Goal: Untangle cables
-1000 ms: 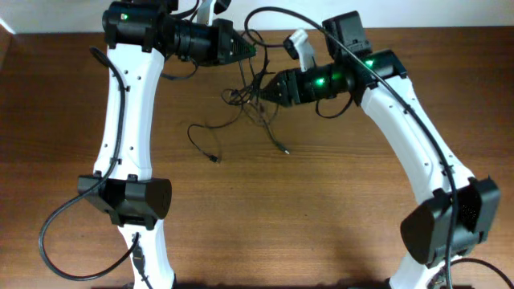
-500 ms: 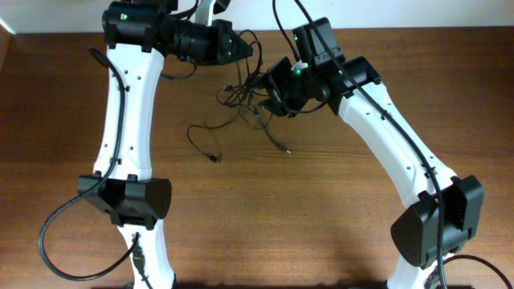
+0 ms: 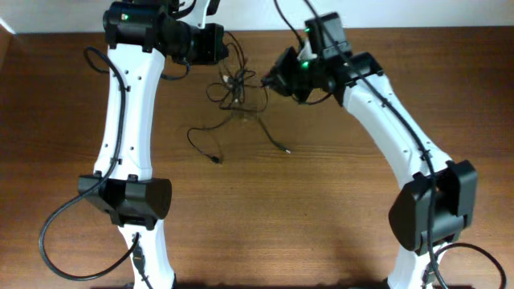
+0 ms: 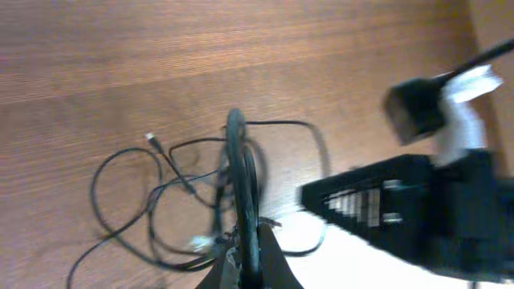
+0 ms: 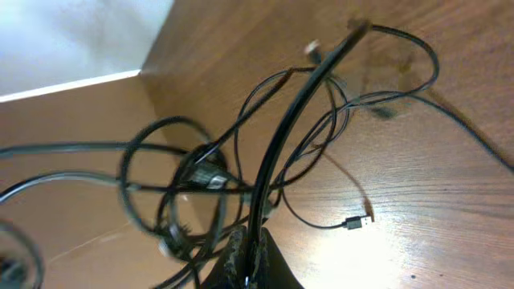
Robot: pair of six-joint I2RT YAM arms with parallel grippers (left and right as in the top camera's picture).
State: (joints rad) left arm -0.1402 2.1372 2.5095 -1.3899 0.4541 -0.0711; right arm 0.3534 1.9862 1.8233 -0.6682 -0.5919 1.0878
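Cables (image 3: 238, 90) hang knotted at the table's (image 3: 321, 201) far side, ends trailing. The right claw (image 3: 269, 80) has just swung in and pinched a strand, apparently; left claw (image 3: 225, 46) grips another, ready for pulling apart.

Fig.: setting, three views. Overhead: wooden table (image 3: 321, 209), mid-brown, grain running L–R, fills nearly the whole frame; lighting soft and even across the top. White wall (image 3: 418, 12) shows as a narrow strip along the table's far edge, plus a small white wedge at top-L corner. R wrist view: table edge runs diagonally at upper L; beyond it the wall is pale and blurred, w/ a flat tan surface (image 5: 56, 168) below it, identity unclear. Bright glare patch (image 5: 426, 241) on the wood at lower R. L wrist view: similar whitish glare near bottom centre.
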